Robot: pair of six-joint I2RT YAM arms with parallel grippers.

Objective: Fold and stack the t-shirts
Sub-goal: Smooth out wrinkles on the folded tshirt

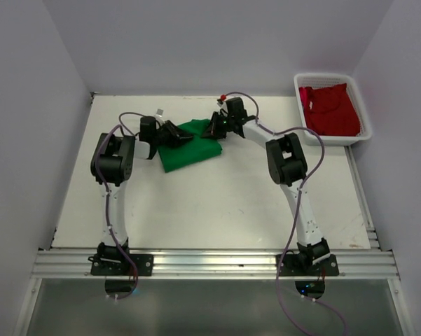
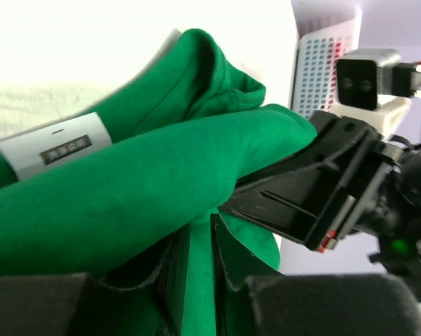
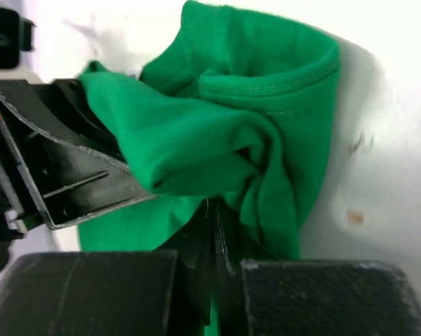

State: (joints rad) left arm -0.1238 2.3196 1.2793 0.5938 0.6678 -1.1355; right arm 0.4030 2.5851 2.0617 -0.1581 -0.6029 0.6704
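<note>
The bright green t-shirt (image 1: 190, 148) lies folded at the middle back of the table, with both grippers meeting at its far edge. My left gripper (image 1: 181, 134) comes in from the left. In the left wrist view a fold of green cloth (image 2: 126, 196) fills the narrow gap of the left gripper (image 2: 200, 218). My right gripper (image 1: 211, 128) comes in from the right. In the right wrist view the right gripper (image 3: 213, 201) is shut on a bunched hem of the green t-shirt (image 3: 217, 140). The red t-shirt (image 1: 330, 108) lies in the basket.
The white mesh basket (image 1: 333, 75) stands at the back right corner, also seen in the left wrist view (image 2: 322, 70). A white label (image 2: 56, 147) shows on the green cloth. Grey walls enclose the table on three sides. The two grippers stand nearly touching.
</note>
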